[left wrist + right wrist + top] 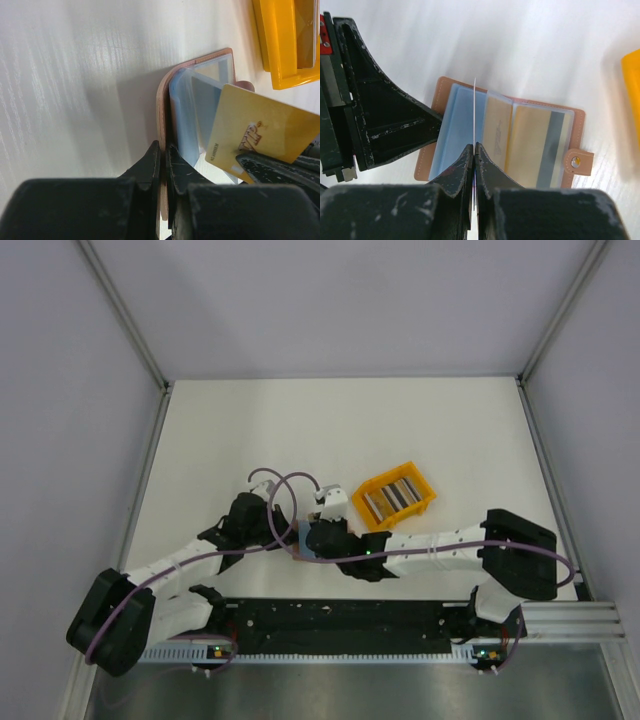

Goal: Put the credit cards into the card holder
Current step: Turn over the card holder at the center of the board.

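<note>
The tan card holder (426,161) lies open on the white table, with clear blue sleeves and gold cards in its right-hand slots. My left gripper (163,149) is shut on the holder's tan cover edge (161,105); its fingers (385,120) show at the left of the right wrist view. My right gripper (474,146) is shut on a gold credit card (260,135), seen edge-on (474,107) and held upright over the blue sleeve near the holder's middle. In the top view both grippers meet over the holder (303,540).
A bright yellow tray (372,490) with several more cards (392,497) stands just right of the holder; it also shows in the left wrist view (280,55). Grey walls enclose the table. The arm bases' rail (340,625) runs along the near edge.
</note>
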{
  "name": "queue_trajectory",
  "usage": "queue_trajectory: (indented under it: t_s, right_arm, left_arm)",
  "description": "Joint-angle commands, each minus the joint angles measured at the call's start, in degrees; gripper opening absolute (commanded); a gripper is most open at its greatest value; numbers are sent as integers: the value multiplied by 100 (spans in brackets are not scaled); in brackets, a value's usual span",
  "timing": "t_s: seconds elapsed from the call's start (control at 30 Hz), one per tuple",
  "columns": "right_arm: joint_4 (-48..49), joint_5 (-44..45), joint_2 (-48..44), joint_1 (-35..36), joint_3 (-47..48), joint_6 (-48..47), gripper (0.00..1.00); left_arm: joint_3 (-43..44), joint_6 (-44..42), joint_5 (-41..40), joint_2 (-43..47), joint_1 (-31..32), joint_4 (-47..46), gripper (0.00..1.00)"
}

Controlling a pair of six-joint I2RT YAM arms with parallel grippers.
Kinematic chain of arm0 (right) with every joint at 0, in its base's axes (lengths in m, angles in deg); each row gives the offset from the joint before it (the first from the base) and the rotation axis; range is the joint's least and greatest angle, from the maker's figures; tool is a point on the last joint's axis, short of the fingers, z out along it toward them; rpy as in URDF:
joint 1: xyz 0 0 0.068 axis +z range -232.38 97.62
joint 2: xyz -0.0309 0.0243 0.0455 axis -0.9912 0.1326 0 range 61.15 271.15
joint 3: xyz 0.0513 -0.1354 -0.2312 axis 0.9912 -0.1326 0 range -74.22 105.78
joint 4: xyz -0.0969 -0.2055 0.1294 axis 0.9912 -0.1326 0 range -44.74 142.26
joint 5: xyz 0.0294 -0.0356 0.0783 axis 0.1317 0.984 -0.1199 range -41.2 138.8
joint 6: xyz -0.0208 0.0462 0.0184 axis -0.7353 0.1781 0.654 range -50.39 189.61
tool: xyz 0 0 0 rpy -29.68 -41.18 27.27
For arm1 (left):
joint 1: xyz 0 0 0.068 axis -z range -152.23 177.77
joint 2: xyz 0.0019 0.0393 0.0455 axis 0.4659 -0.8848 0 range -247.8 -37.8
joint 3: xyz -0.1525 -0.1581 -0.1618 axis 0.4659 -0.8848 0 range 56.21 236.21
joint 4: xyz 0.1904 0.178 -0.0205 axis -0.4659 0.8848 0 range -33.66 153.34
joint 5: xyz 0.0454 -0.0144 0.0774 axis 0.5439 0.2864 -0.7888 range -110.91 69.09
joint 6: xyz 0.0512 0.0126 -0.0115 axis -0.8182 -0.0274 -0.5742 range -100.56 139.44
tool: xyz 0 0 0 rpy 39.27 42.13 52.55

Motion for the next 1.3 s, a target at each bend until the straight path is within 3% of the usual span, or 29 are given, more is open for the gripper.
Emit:
queue_trajectory:
  t_s: [0.0,0.6,0.73,1.0,1.27]
  right_arm:
    - [-45,411,-450,78,-92,-38,0]
    - [-115,-536,-1215,-809,-953,261,0]
    - [1008,-1642,-1356,-1108,-1384,217,0]
    - [2212,-3076,-979,-1548,-1797,726,0]
    - [2908,-3473,-530,-1723,-2087,1324,0]
  left_arm:
    - [-17,-100,-107,-43,6,-255,0]
    - [-114,-117,-230,-324,6,-448,0]
    - [-158,-109,-248,-456,6,-553,0]
    - [-211,-47,-301,-763,-3,-773,0]
    - [-202,-38,-371,-895,6,-800,0]
